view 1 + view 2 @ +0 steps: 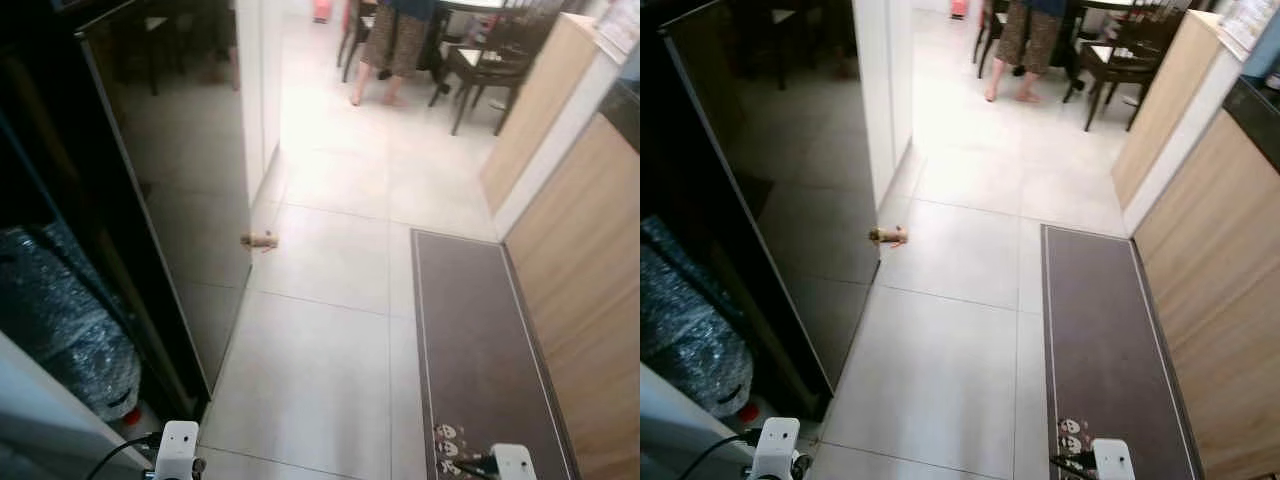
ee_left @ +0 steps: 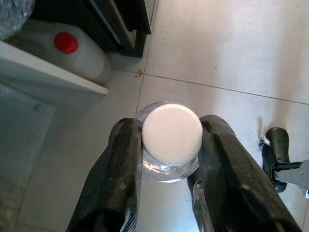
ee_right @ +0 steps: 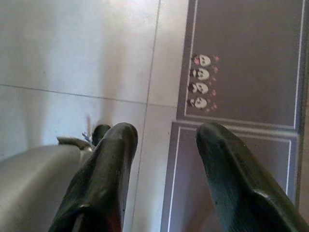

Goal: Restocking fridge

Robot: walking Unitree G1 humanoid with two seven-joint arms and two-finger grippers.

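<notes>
The left end effector [image 2: 170, 159] is clamped on a white-capped bottle [image 2: 171, 137] held low over the floor beside the closed fridge door [image 1: 175, 190], the right end effector [image 3: 164, 145] hangs open and empty, so carrying is underway and turning toward the fridge shelves likely comes next.

Dark fridge door [image 1: 790, 170] closed — brown mat [image 1: 1100, 340] on tiles.

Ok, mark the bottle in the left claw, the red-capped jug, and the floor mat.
bottle [image 2: 172, 133], left wrist view, on its white cap.
red-capped jug [image 2: 66, 43], left wrist view, on the red cap.
floor mat [image 1: 478, 330], left eye view, on its plain brown middle.
</notes>
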